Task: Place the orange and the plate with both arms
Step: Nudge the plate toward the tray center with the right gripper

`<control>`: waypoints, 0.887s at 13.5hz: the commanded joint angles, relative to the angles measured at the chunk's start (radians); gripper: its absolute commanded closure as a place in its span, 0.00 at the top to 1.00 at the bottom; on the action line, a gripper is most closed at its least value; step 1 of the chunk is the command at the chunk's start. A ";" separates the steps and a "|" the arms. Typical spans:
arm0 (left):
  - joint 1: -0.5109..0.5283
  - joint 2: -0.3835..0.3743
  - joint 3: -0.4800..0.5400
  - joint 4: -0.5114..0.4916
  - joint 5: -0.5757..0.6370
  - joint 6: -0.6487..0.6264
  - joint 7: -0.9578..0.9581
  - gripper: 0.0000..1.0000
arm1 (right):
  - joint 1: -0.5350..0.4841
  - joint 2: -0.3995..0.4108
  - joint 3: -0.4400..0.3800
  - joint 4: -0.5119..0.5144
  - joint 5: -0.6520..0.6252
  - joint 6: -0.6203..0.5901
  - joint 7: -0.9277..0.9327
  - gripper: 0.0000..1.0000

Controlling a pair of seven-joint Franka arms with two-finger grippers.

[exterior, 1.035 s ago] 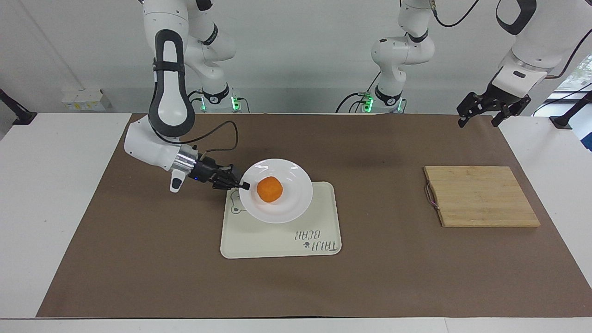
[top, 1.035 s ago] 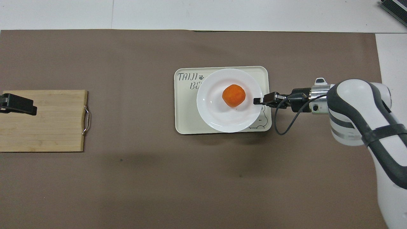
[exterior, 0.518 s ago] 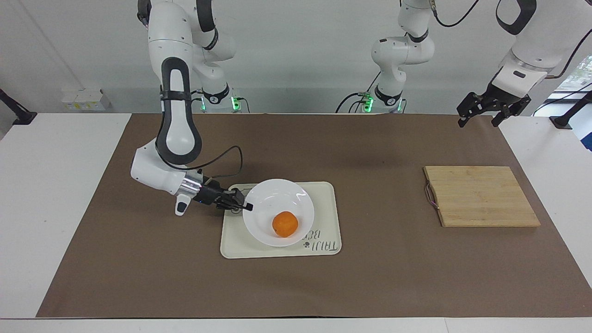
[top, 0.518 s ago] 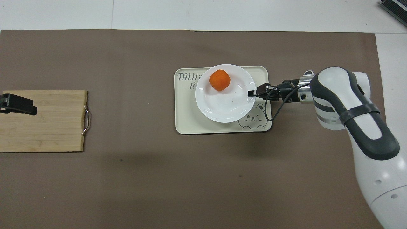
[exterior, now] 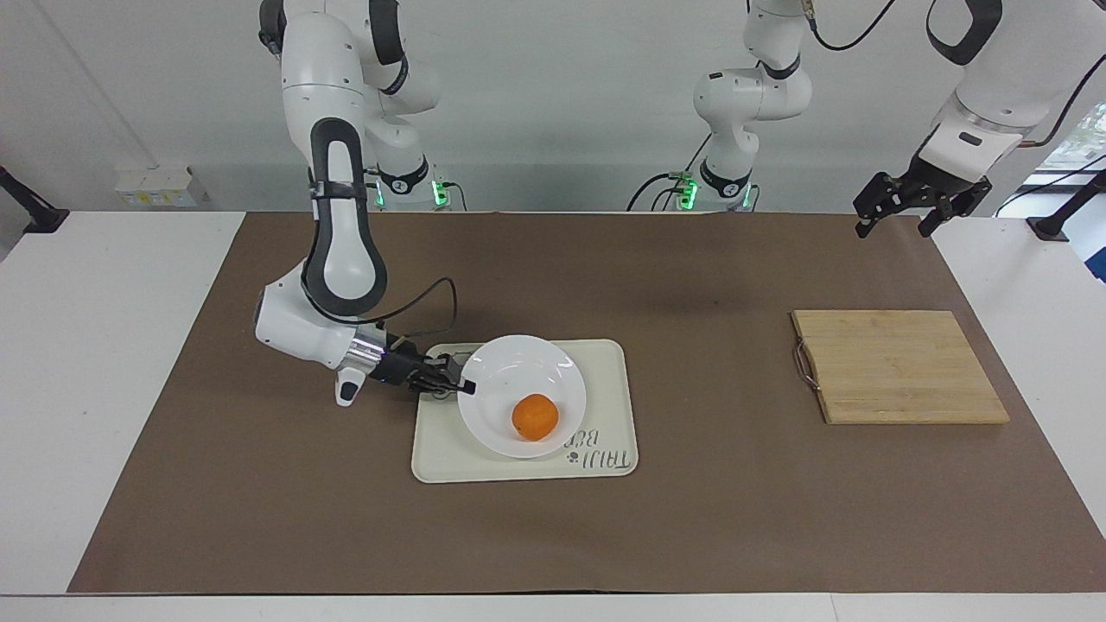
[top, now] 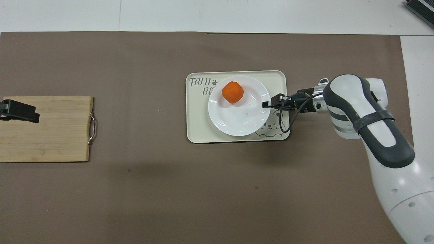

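Now the right gripper (exterior: 462, 386) (top: 268, 104) is closed on the rim of the plate (exterior: 510, 363) (top: 237, 118), at the plate's edge toward the right arm's end of the table. Its fingertips pinch the rim, and the gripper is low and slants down over the tray's (exterior: 458, 453) (top: 196, 128) short edge.

The plate sits on the tray and covers most of the middle of it. It looks flat or nearly flat; I cannot tell if it fully rests on the tray. The orange (exterior: 535, 416) (top: 232, 92) lies in the plate, not at the centre but toward the plate's edge farther from the robots. The tray's printed letters show beside the plate at the corner farther from the robots, and the bear drawing shows at the corner near the gripper.

The tray lies on the brown mat (exterior: 259, 518) (top: 135, 203), about in the middle of it.

The left gripper (exterior: 920, 207) (top: 18, 111) waits with its fingers spread wide, holding nothing. It hangs in the air over the board (exterior: 899, 367) (top: 51, 135). The board lies flat on the mat near the left arm's end, well apart from the tray.
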 commanded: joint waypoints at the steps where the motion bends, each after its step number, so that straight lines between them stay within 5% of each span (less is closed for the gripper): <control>1: 0.010 0.013 -0.004 0.029 -0.011 -0.027 0.010 1.00 | 0.016 -0.017 0.004 -0.029 -0.018 0.021 -0.010 0.00; 4: 0.010 0.011 -0.004 0.029 -0.011 -0.027 0.010 1.00 | 0.018 -0.022 0.004 -0.043 -0.018 0.032 0.019 0.00; 5: 0.010 0.011 -0.004 0.029 -0.011 -0.027 0.010 1.00 | 0.018 -0.022 0.003 -0.042 -0.034 0.032 0.042 0.17; 7: 0.010 0.011 -0.004 0.029 -0.011 -0.027 0.010 1.00 | 0.015 -0.019 0.004 -0.030 -0.112 0.034 0.054 1.00; 12: 0.010 0.011 -0.004 0.029 -0.011 -0.027 0.010 1.00 | -0.015 -0.034 -0.016 0.003 -0.185 0.032 0.057 1.00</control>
